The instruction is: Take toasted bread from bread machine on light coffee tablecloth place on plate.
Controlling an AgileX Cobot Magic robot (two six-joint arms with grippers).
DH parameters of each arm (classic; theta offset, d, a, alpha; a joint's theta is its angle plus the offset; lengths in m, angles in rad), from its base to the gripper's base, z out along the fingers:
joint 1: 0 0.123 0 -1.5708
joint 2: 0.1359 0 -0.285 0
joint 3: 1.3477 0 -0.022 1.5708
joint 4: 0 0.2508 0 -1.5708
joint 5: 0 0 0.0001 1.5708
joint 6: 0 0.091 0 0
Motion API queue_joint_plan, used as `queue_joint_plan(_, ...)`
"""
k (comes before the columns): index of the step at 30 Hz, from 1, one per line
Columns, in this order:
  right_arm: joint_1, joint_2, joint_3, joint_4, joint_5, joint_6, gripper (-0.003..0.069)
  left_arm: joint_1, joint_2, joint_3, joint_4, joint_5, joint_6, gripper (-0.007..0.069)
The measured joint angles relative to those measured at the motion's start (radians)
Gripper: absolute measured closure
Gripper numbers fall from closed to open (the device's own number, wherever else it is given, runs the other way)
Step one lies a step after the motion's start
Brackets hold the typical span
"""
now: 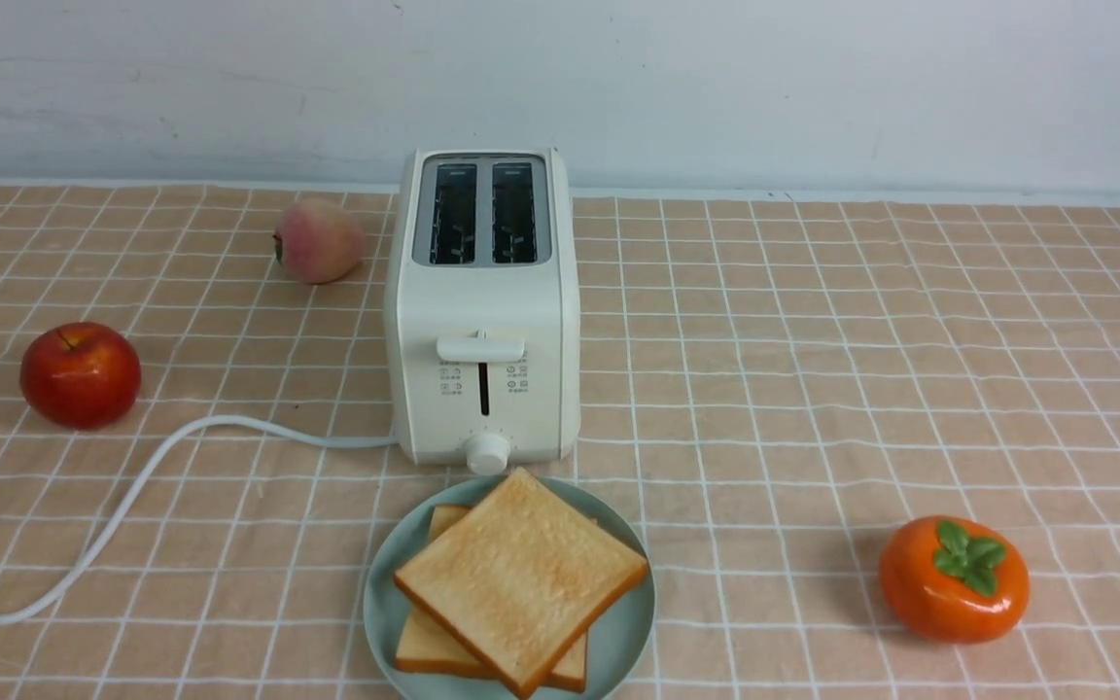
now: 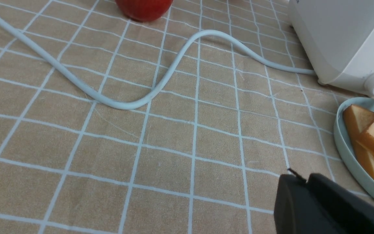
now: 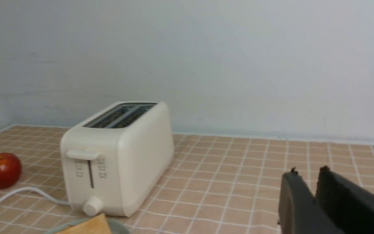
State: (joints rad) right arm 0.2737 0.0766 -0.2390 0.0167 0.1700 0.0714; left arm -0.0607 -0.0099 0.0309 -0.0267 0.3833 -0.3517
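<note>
A: Since both slices of toasted bread (image 1: 521, 576) lie stacked on the plate (image 1: 380, 608), what would you grip?

B: You'd pinch the crust; toast is light, brittle. Your right hand (image 3: 307, 174) stands slightly apart, empty; your left hand (image 2: 299, 178), beside the plate, I cannot tell.

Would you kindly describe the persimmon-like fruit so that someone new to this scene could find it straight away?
Start at the cream-white toaster standing mid-table on the checked tablecloth, then look to the robot's right and nearer the camera, past the plate of toast. There sits the persimmon, alone on that side. Unlike the red apple and pink peach on the left, it is glossy orange with a green leafy cap.
</note>
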Motion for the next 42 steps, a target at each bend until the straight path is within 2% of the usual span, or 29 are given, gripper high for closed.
queue_joint_plan(5,-0.204,-0.058,0.151,0.006,0.012,0.044,0.0541,0.000,0.000,0.000,0.000,0.000,0.000,0.0572)
queue_joint_plan(8,-0.258,-0.082,0.234,-0.005,0.031,0.047,0.0538,0.000,0.000,0.000,0.000,0.001,0.000,0.0570)
queue_joint_plan(10,-0.292,-0.086,0.261,-0.027,0.179,0.047,0.0534,0.000,-0.001,0.000,0.000,0.002,0.000,0.0567)
queue_joint_plan(42,-0.294,-0.087,0.257,-0.049,0.198,0.031,0.0499,0.000,-0.001,0.000,0.002,0.006,0.000,0.0543)
